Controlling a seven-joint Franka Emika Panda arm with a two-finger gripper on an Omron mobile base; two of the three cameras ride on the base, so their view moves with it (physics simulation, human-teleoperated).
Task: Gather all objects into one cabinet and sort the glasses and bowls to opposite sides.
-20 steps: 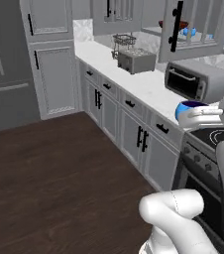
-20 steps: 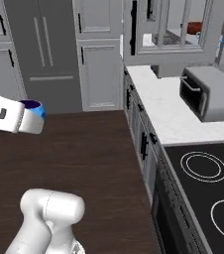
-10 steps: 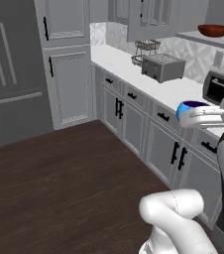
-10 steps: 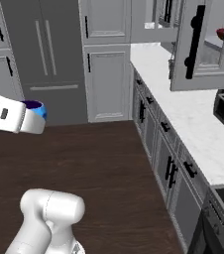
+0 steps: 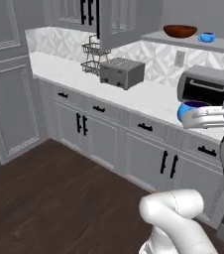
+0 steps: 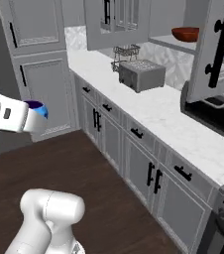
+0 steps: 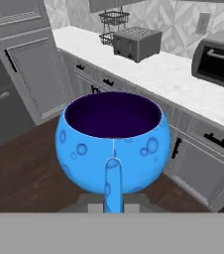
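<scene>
My gripper (image 5: 197, 115) is shut on a small bright blue mug (image 5: 188, 109), carried upright in the air in front of the counter. The hand view has this mug (image 7: 113, 144) close up, dark inside, hiding the fingertips. In the right base view the same mug (image 6: 37, 110) pokes out past my gripper (image 6: 30, 118) at the far left. The reddish-brown wooden bowl (image 5: 179, 31) sits on the grey shelf floor of the open wall cabinet (image 5: 156, 36), with another blue mug (image 5: 206, 36) to its right. The bowl (image 6: 186, 33) also shows behind the open cabinet door (image 6: 218, 49).
On the white counter (image 5: 148, 96) stand a silver toaster (image 5: 122, 72), a wire rack (image 5: 94, 56) and a dark toaster oven (image 5: 208, 89). Base cabinets with black handles (image 6: 134, 149) run below. Dark wood floor (image 5: 44, 198) lies open to the left.
The whole picture has shifted as the base drove and turned, bringing the counter and the open wall cabinet closer. The blue mug stays in the shut gripper.
</scene>
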